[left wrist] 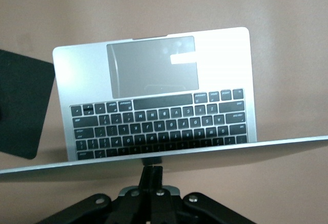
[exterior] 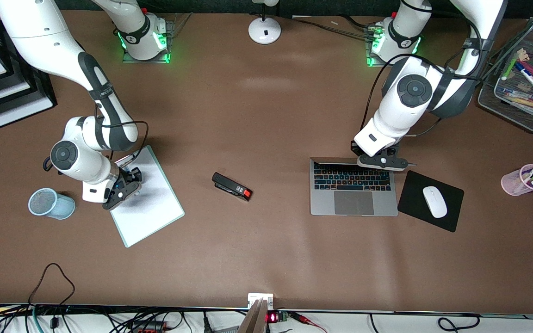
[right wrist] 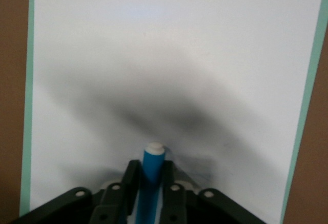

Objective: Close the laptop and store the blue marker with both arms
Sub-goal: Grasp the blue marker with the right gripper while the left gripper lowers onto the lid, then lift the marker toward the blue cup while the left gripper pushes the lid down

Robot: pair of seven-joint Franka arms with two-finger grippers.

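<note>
Laptop (exterior: 353, 194): open on the counter (exterior: 266, 138), beside the mouse pad (exterior: 430, 201).
Left hand (exterior: 382, 161): closed against the lid's top edge; push steadily.
Blue marker (right wrist: 151, 183): gripped by right hand (right wrist: 149, 193) over the whiteboard (exterior: 148, 203); lift straight.

Brown table (exterior: 266, 115); white lamp base (exterior: 264, 30) at robots' edge.

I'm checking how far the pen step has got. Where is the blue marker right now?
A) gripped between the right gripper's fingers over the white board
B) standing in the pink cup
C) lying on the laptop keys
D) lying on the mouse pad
A: the right wrist view shows the blue marker clamped in the right gripper over the white board.
</note>
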